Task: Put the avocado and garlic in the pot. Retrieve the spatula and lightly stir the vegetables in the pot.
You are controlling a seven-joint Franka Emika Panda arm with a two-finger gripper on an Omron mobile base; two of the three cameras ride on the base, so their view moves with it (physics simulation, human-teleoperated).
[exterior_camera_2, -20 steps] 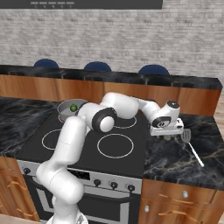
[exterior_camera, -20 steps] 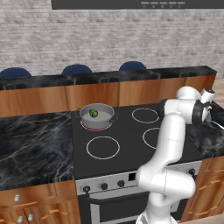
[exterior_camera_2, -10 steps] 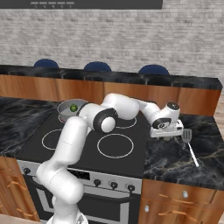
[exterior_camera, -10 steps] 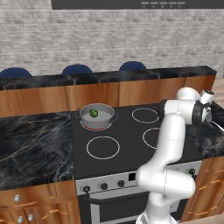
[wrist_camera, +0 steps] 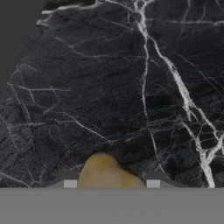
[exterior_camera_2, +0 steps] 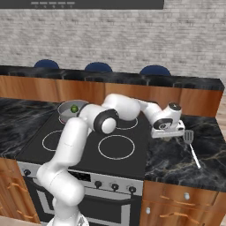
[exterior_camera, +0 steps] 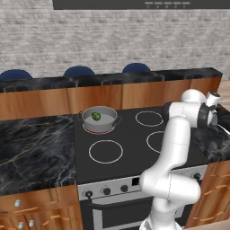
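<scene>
The garlic [wrist_camera: 106, 171], a pale beige lump, lies on the black marble counter right of the stove. My gripper [wrist_camera: 111, 183] is down over it, and both fingertips [wrist_camera: 70, 183] press against its sides, so the gripper is shut on it. From the right base view the gripper [exterior_camera_2: 169, 133] sits low on the counter beside the spatula [exterior_camera_2: 190, 137], a light-grey utensil whose thin handle points toward the front edge. The avocado [exterior_camera: 95, 116] [exterior_camera_2: 74, 108] rests inside the grey pot [exterior_camera: 110, 118] [exterior_camera_2: 65, 114] on the stove's back left burner.
The black cooktop [exterior_camera: 130, 143] has several ringed burners between the pot and the hand. Behind the counter stands a raised wooden ledge [exterior_camera_2: 132, 90] with blue stools [exterior_camera_2: 98, 67] beyond it. The marble counter [exterior_camera: 31, 148] continues left of the stove.
The jaws have come together from wide open onto the garlic. The hand has sunk slightly toward the counter. Pot and avocado have not moved, but the spatula has turned slightly, its handle end shifting left.
</scene>
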